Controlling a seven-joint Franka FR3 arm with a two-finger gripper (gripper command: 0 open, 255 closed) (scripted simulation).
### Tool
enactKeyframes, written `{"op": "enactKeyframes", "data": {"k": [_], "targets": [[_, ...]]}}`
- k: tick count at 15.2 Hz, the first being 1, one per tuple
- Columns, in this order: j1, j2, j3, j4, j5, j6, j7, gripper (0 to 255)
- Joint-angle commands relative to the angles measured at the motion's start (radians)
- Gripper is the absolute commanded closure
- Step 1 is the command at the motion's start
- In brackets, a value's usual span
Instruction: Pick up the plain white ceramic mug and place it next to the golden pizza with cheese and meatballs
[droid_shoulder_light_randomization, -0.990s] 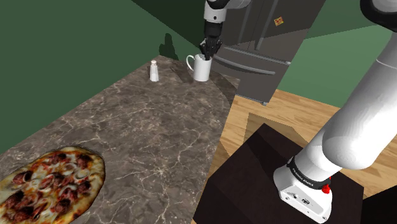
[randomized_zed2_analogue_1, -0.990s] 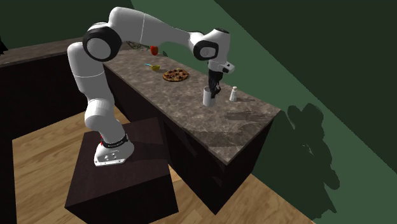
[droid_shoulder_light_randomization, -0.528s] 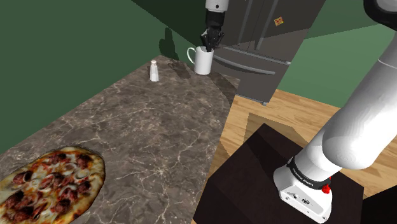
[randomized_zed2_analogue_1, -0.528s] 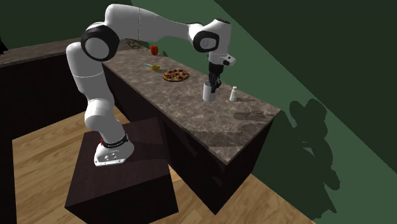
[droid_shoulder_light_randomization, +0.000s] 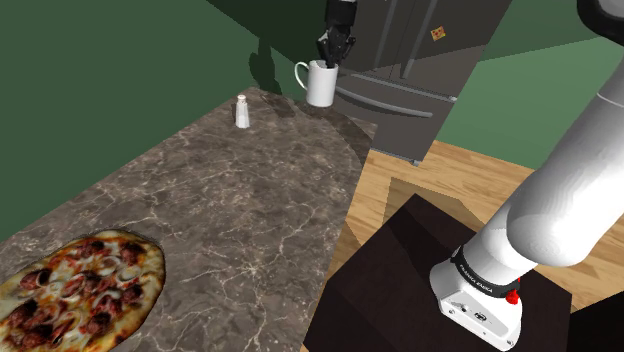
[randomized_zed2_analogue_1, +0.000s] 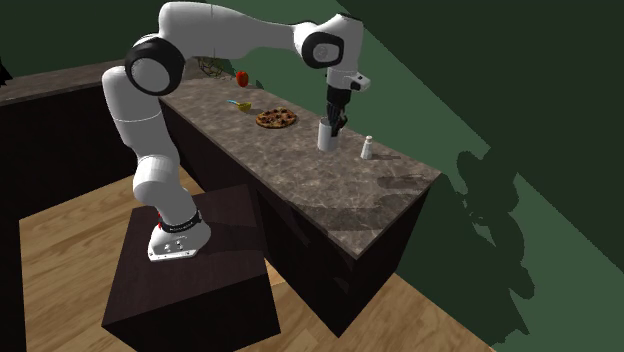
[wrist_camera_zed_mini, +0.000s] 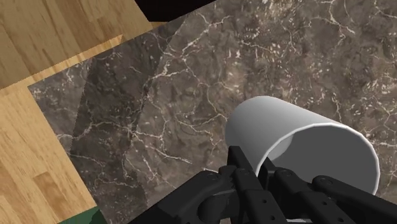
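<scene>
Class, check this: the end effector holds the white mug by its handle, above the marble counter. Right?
No. The end effector holds the white mug by its rim, not its handle, as the wrist view shows. The mug is indeed above the marble counter.

pizza (droid_shoulder_light_randomization: 80, 290): cut off by the shoulder view's left and bottom edges; toppings too small to tell in the second exterior view.
gripper (droid_shoulder_light_randomization: 330, 58): upper part cut off by the shoulder view's top edge; one fingertip hidden inside the mug (droid_shoulder_light_randomization: 320, 88).
mug rim: near part covered by the fingers (wrist_camera_zed_mini: 238, 165) in the wrist view.
arm (droid_shoulder_light_randomization: 560, 190): cut off at the shoulder view's top and right.
fridge (droid_shoulder_light_randomization: 420, 60): top cut off.
red thing (randomized_zed2_analogue_1: 241, 77), far along the counter (randomized_zed2_analogue_1: 300, 165): too small to tell.
</scene>
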Motion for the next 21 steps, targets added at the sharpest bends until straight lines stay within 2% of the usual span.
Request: {"op": "enactKeyframes", "data": {"k": [1,11,21], "targets": [[0.017,-0.037,0.014,-0.044,0.000,0.007,0.031,255],[0.118,-0.227,0.122,-0.267,0.022,0.045,0.235,255],[0.220,-0.328,0.257,-0.370,0.075,0.059,0.454,255]]}}
